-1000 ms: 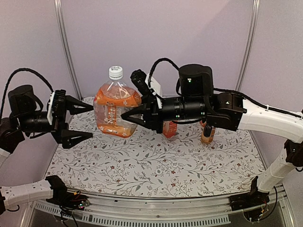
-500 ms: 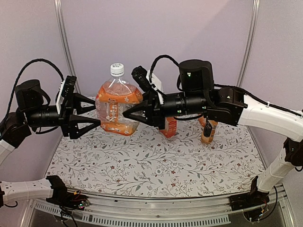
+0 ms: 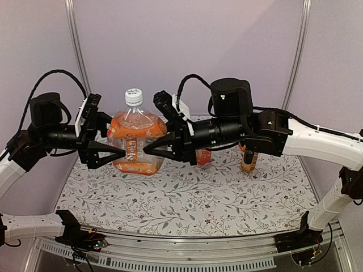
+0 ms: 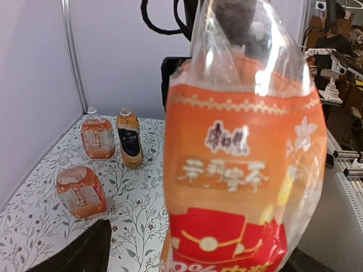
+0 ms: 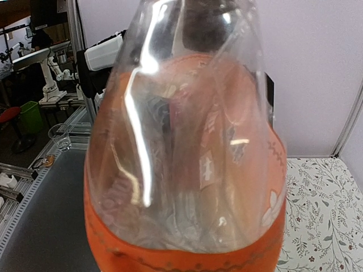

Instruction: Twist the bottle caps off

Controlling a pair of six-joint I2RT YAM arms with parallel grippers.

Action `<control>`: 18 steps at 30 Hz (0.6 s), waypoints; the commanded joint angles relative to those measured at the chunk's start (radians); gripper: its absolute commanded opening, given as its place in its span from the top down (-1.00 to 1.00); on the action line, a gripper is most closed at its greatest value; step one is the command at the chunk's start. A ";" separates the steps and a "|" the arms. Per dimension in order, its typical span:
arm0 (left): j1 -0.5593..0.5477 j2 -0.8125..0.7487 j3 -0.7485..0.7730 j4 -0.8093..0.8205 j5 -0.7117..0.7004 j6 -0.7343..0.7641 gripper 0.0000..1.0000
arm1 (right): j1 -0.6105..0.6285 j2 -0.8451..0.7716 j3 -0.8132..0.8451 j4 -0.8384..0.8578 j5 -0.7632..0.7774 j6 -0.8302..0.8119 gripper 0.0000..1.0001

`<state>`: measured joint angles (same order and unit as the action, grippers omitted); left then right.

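Note:
A large clear empty bottle (image 3: 135,141) with an orange label leans between my two arms, its white cap (image 3: 134,96) on top. My right gripper (image 3: 148,149) comes in from the right, shut on the bottle's side; in the right wrist view the bottle (image 5: 187,170) hides its fingers. My left gripper (image 3: 116,139) is open, one finger (image 4: 74,255) on each side of the bottle (image 4: 238,170), with a gap showing. Smaller capped bottles stand behind: an orange-labelled one (image 4: 97,137), a black-labelled one (image 4: 129,139) and a tilted one (image 4: 80,190).
A floral cloth (image 3: 187,204) covers the table. One small bottle (image 3: 248,158) stands at the back right and another (image 3: 203,156) is partly hidden under my right arm. Purple walls with metal posts (image 3: 76,51) close in the back and sides.
My left gripper has swung right and now straddles the large bottle. The bottle and my right gripper have moved a little toward the front.

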<state>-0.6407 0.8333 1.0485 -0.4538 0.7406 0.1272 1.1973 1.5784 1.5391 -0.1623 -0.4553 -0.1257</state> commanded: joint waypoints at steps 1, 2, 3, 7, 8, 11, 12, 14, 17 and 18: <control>0.027 0.007 -0.012 0.014 0.151 0.006 -0.55 | 0.012 -0.022 0.002 0.020 -0.054 -0.010 0.97; 0.020 0.008 -0.014 0.012 0.152 -0.007 -0.47 | 0.013 -0.020 0.005 0.022 -0.052 -0.011 0.97; 0.015 0.010 -0.015 0.008 0.156 -0.015 -0.39 | 0.013 -0.016 0.008 0.022 -0.050 -0.012 0.97; -0.010 0.011 -0.002 0.011 0.170 -0.030 0.06 | 0.012 0.002 0.016 0.017 -0.013 -0.005 0.69; -0.011 0.010 0.002 0.011 0.164 -0.038 0.17 | 0.013 0.004 0.015 0.015 0.002 -0.001 0.36; -0.011 0.004 0.002 -0.008 0.104 -0.050 0.40 | 0.013 -0.002 0.010 -0.001 0.080 0.018 -0.29; -0.011 0.001 0.000 -0.022 0.066 -0.041 0.45 | 0.012 -0.014 0.009 -0.011 0.134 0.023 -0.43; -0.013 -0.002 -0.004 -0.052 -0.048 -0.007 0.60 | 0.013 -0.036 0.013 -0.045 0.205 0.041 -0.55; -0.018 0.000 -0.015 -0.077 -0.304 0.099 0.62 | 0.014 -0.071 0.039 -0.116 0.318 0.078 -0.57; -0.024 0.001 -0.022 -0.077 -0.393 0.160 0.63 | 0.013 -0.076 0.052 -0.138 0.354 0.092 -0.57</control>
<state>-0.6479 0.8356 1.0470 -0.4889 0.6895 0.1368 1.2064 1.5658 1.5414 -0.2047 -0.2802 -0.0925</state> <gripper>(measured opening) 0.320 0.783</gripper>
